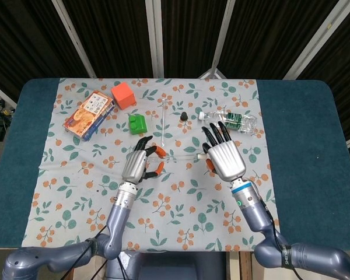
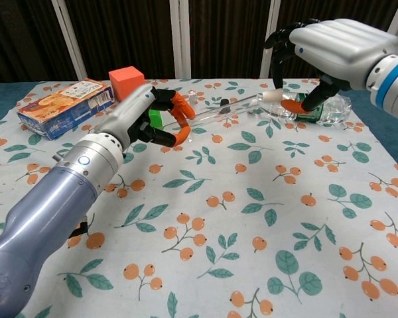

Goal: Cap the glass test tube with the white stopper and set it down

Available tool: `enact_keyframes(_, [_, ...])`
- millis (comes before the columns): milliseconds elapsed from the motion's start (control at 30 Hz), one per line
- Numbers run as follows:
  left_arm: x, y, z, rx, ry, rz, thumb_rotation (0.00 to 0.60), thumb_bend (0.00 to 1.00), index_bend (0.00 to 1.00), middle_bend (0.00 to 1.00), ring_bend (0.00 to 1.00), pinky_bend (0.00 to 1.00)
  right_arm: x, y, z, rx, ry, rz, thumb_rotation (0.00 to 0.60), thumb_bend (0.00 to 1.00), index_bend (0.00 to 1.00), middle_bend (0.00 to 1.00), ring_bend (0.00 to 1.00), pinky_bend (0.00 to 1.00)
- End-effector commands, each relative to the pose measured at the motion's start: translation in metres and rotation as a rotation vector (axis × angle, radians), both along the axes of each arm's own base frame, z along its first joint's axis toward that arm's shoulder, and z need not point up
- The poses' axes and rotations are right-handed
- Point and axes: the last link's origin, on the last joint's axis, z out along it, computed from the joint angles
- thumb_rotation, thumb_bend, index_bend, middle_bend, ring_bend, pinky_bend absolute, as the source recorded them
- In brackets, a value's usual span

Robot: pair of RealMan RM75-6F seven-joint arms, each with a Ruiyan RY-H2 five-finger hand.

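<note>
A clear glass test tube (image 2: pixel 220 109) slants above the cloth, held between my two hands. My left hand (image 2: pixel 142 114) pinches its near end with orange-tipped fingers; in the head view the left hand (image 1: pixel 141 163) sits left of centre and the tube (image 1: pixel 184 157) runs to the right. The white stopper (image 2: pixel 272 95) is at the tube's far end, pinched by my right hand (image 2: pixel 331 50), beside which the stopper shows in the head view, where the right hand (image 1: pixel 223 154) is seen from above. Whether the stopper is fully seated I cannot tell.
On the floral cloth (image 1: pixel 163 221) lie a snack box (image 1: pixel 88 115), an orange cube (image 1: pixel 123 95), a green block (image 1: pixel 137 123), a glass rod (image 1: pixel 163 121), a small black cap (image 1: pixel 184 116) and a plastic bottle (image 1: pixel 233 121) just behind my right hand.
</note>
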Motion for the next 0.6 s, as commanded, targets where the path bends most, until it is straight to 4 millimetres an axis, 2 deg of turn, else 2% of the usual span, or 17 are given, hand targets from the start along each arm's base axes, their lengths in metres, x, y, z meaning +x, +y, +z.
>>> enact_keyframes(33, [0.0001, -0.0005, -0.0010, -0.002, 0.001, -0.001, 0.600, 0.68, 0.55, 0.48, 0.09, 0.02, 0.0006, -0.0001, -0.0008, 0.001, 0.000, 0.001, 0.600, 0.44, 0.59, 0.15, 0.06, 0.00])
enact_keyframes(600, [0.0017, -0.0015, -0.0034, -0.003, -0.015, 0.005, 0.600, 0.68, 0.55, 0.48, 0.09, 0.02, -0.0006, 0.0019, -0.0053, 0.012, 0.003, -0.003, 0.600, 0.44, 0.59, 0.15, 0.06, 0.00])
